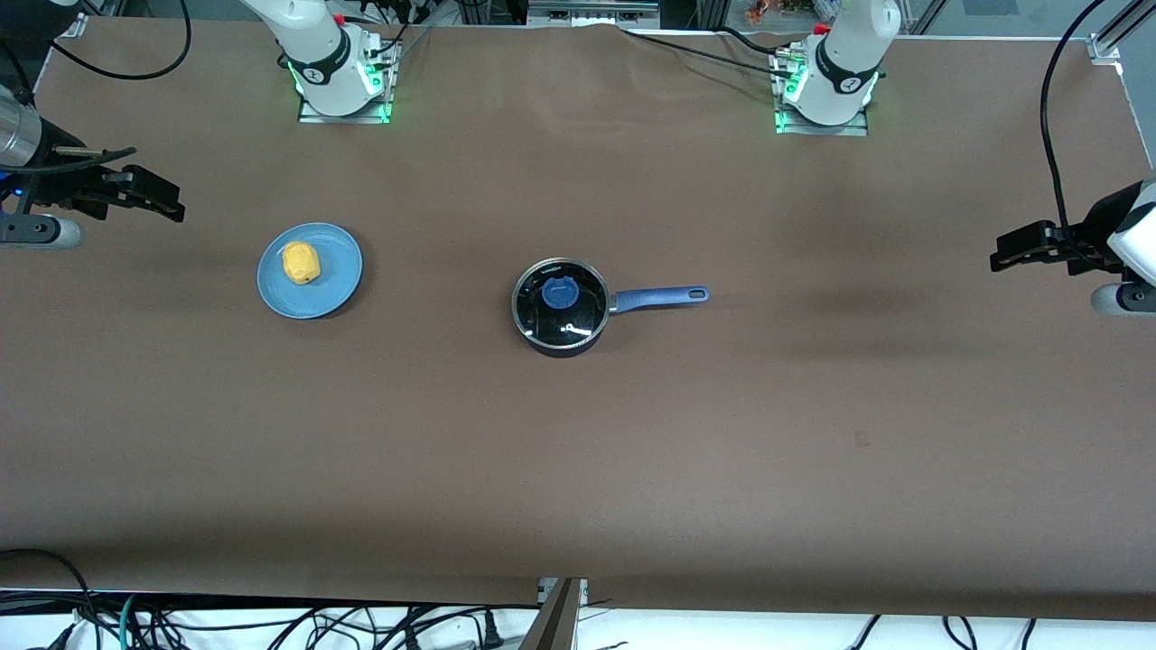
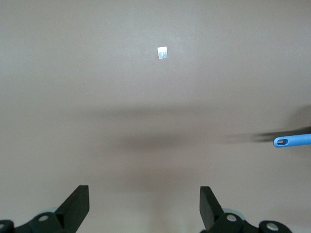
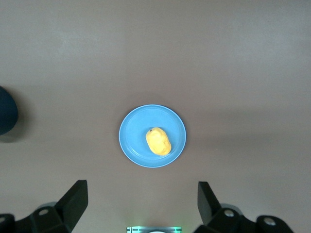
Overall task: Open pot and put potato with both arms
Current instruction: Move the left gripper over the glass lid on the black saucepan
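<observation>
We see bare brown table (image 1: 578, 451) all round the pot (image 1: 560, 307) | its lid (image 1: 561, 301) sits on, knob (image 1: 559, 293) open from above | handle (image 1: 659, 297) juts toward the left arm's end | potato (image 1: 302, 263) lies uncovered on the plate (image 1: 339, 280), well apart from the pot | both grippers hang wide-fingered at the table's ends: left gripper (image 1: 1007, 253), right gripper (image 1: 167, 200).

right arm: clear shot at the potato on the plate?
Probably yes. The small lumpy yellow potato lies uncovered on the flat blue plate, nothing beside it. The right hand hangs open above the right arm's end of the table.
</observation>
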Tool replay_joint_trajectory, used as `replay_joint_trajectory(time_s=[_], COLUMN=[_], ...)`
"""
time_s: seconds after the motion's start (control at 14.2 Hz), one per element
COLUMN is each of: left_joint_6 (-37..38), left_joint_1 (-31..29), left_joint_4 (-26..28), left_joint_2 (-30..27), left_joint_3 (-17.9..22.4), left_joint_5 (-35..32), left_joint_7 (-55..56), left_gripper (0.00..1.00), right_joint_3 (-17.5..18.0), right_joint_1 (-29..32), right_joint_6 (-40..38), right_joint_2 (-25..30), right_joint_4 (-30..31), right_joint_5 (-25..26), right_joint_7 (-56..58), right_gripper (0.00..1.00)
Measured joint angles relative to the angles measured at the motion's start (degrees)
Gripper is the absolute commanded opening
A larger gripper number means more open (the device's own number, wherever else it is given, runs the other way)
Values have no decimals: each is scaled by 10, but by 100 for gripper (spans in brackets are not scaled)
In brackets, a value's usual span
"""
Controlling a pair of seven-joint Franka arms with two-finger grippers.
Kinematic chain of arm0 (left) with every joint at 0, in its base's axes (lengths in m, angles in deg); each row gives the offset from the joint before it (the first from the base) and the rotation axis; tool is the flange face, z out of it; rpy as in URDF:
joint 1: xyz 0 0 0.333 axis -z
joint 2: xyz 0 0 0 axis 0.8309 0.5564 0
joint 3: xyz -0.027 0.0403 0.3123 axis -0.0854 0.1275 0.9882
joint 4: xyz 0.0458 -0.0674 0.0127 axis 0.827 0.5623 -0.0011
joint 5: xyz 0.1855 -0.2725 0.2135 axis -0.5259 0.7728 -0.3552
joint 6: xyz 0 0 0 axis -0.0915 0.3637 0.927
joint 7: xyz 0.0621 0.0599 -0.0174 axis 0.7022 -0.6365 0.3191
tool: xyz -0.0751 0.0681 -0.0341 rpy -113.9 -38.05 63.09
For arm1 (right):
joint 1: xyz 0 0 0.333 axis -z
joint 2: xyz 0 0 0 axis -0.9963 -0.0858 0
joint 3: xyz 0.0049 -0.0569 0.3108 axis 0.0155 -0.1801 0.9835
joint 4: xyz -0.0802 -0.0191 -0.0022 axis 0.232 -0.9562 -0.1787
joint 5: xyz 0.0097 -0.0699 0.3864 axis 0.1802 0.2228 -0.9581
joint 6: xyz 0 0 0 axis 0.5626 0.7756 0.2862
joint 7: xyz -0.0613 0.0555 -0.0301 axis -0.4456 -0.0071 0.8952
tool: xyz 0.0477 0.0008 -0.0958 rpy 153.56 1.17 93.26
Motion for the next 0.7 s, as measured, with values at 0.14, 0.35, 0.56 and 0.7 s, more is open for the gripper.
replay_joint_trajectory(time_s=[0.14,0.35,0.56,0.7], left_joint_6=[0,0,0,-2], left_joint_1=[0,0,1,2], left_joint_4=[0,0,4,7], left_joint_2=[0,0,0,0], left_joint_3=[0,-1,-5,-26], left_joint_5=[0,0,0,8], left_joint_7=[0,0,6,51], left_gripper=[100,100,100,100], right_joint_3=[0,0,0,0], right_joint_1=[0,0,0,0], right_joint_6=[0,0,0,0], right_joint_2=[0,0,0,0], right_joint_4=[0,0,0,0], right_joint_5=[0,0,0,0], right_joint_7=[0,0,0,0], right_gripper=[100,100,100,100])
